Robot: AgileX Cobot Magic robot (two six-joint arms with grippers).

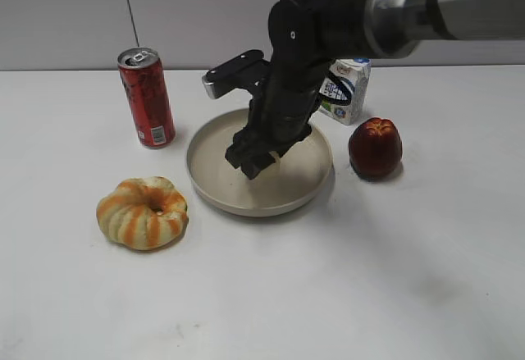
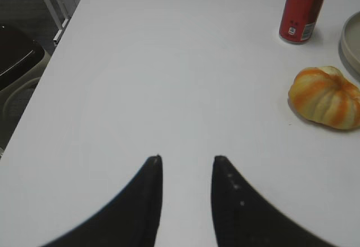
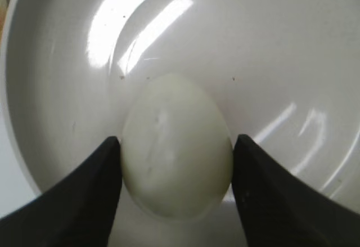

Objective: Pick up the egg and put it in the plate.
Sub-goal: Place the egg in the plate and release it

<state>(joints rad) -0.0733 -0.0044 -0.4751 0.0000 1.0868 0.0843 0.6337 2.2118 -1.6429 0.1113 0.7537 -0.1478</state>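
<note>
My right gripper (image 3: pixel 176 140) is shut on the egg (image 3: pixel 175 146), a pale oval held between both black fingers. It hangs low over the inside of the beige plate (image 3: pixel 50 61). In the exterior view the right gripper (image 1: pixel 256 161) reaches down into the plate (image 1: pixel 215 192), and the egg is hidden behind the fingers. My left gripper (image 2: pixel 187 158) is open and empty over bare white table, left of the plate, whose rim (image 2: pixel 350 44) shows at the right edge.
A red can (image 1: pixel 146 97) stands left of the plate. An orange-striped ring-shaped bread (image 1: pixel 143 212) lies at the front left. A dark red fruit (image 1: pixel 376 148) and a small milk carton (image 1: pixel 348 89) stand to the right. The can (image 2: pixel 302 8) and bread (image 2: pixel 326 97) also show in the left wrist view.
</note>
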